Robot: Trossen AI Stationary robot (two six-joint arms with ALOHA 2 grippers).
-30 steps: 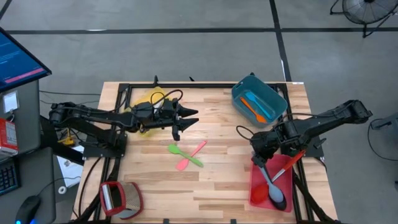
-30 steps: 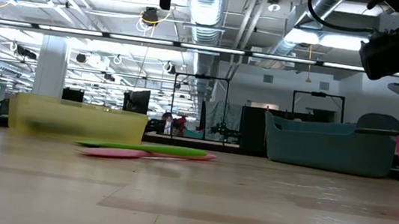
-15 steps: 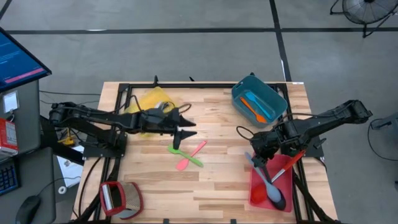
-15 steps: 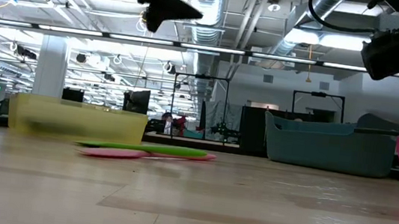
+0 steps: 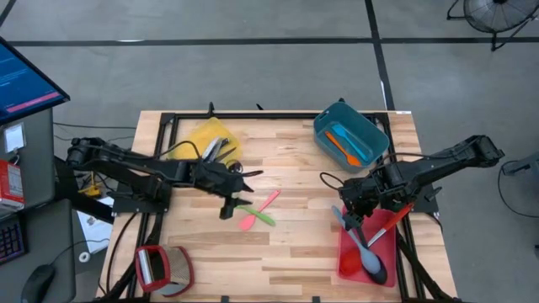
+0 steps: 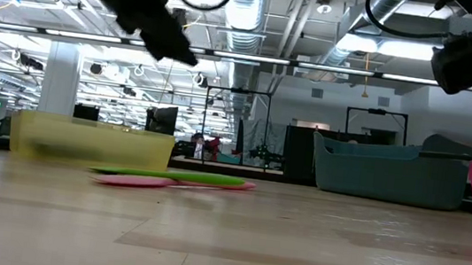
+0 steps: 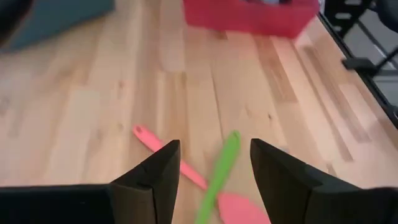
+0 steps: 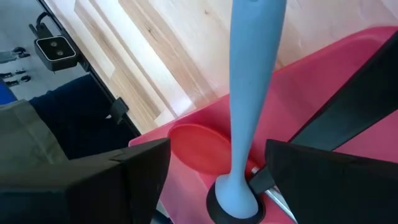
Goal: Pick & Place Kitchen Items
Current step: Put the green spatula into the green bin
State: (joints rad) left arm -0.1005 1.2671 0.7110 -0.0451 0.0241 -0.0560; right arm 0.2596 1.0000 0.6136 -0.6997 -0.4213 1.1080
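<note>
A green spatula point(image 5: 255, 212) and a pink spatula point(image 5: 262, 208) lie crossed on the wooden table; both also show in the left wrist view, green spatula point(image 7: 219, 174), pink spatula point(image 7: 163, 152). My left gripper point(image 5: 237, 195) hangs part open well above them, tipped downward, its fingers point(image 7: 160, 168) standing either side of the crossing. My right gripper point(image 5: 349, 220) is open over the red bin point(image 5: 347, 263). The grey-blue spoon point(image 8: 249, 106) runs between its fingers and lies in that bin, its lower end on a black utensil.
In the red bin are also a red-handled tool point(image 5: 392, 220) and a black ladle point(image 5: 380, 273). A teal bin point(image 5: 370, 128) at the far right holds a blue and an orange spatula. A yellow bin point(image 5: 202, 135) stands far left and a red-framed grey object point(image 5: 164, 268) near left.
My left gripper has come down and toward the table's near edge, tipping from level to point down at the two spatulas. My right gripper has stayed over the red bin and opened; the grey-blue spoon's handle now pokes past the bin's rim.
</note>
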